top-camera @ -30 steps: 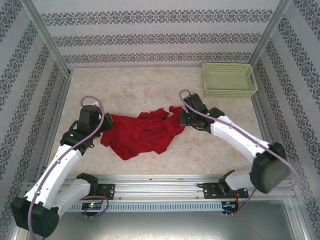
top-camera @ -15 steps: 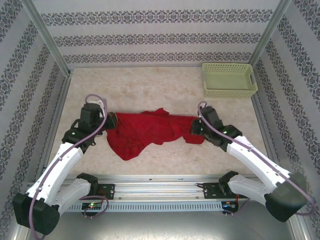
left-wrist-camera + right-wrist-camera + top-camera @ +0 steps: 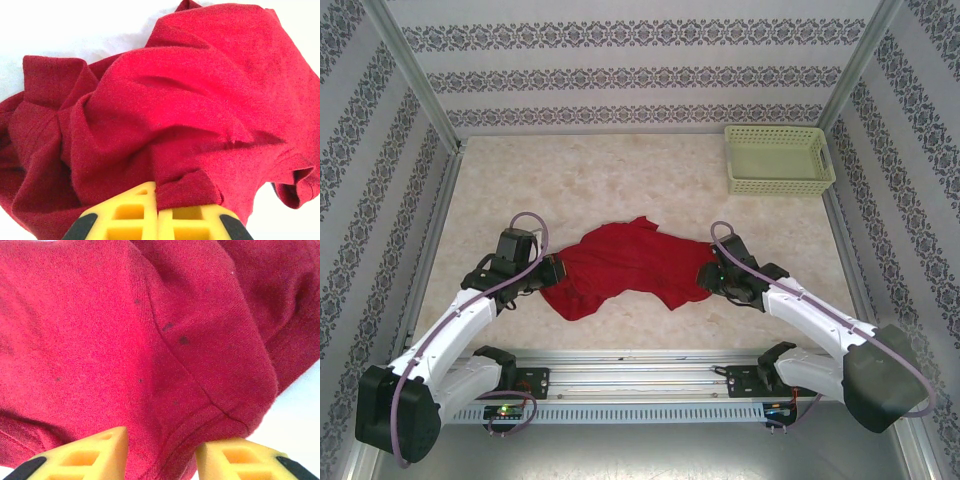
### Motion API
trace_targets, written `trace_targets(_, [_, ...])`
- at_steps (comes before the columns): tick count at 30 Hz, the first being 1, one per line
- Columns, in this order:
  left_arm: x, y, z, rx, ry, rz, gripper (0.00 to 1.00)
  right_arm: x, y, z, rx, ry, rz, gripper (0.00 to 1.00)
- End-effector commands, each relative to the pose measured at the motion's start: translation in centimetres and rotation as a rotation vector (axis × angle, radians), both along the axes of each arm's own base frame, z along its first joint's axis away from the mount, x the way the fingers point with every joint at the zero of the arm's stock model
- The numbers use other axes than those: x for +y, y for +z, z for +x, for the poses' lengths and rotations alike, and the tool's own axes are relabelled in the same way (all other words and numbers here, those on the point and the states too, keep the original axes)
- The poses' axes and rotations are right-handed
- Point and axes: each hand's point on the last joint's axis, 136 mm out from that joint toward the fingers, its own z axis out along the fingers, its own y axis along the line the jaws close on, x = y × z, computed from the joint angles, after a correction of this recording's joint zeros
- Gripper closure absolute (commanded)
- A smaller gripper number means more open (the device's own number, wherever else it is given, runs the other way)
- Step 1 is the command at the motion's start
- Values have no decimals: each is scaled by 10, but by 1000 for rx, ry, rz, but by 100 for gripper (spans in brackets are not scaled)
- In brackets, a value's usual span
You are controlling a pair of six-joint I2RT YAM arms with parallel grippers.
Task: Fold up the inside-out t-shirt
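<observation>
Pinching a rumpled red knit t-shirt point(image 3: 625, 262) fold, left claw point(image 3: 156, 195) clenched. Stitched hem lies inside released right claw point(image 3: 161, 442).

From above, the left gripper point(image 3: 553, 272) and the right gripper point(image 3: 706, 276) are too small to tell how their fingers stand. In the wrist views the inside-out t-shirt point(image 3: 200, 95) runs past the picture edges (mostly left and bottom). Its pinched fold disappears between the left gripper's fingers point(image 3: 135, 217). Neck and sleeve cannot be told apart.
</observation>
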Motion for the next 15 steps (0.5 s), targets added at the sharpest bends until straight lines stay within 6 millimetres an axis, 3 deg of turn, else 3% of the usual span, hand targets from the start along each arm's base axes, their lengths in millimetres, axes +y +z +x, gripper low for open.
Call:
trace_targets(1, [-2, 19, 12, -66, 9, -29, 100, 0, 8, 8, -17, -19, 10, 60])
trace_targets(8, [-1, 17, 10, -58, 6, -17, 100, -5, 13, 8, -27, -31, -8, 65])
trace_targets(15, [-3, 19, 12, -64, 5, -31, 100, 4, 6, 15, -7, -28, 12, 70])
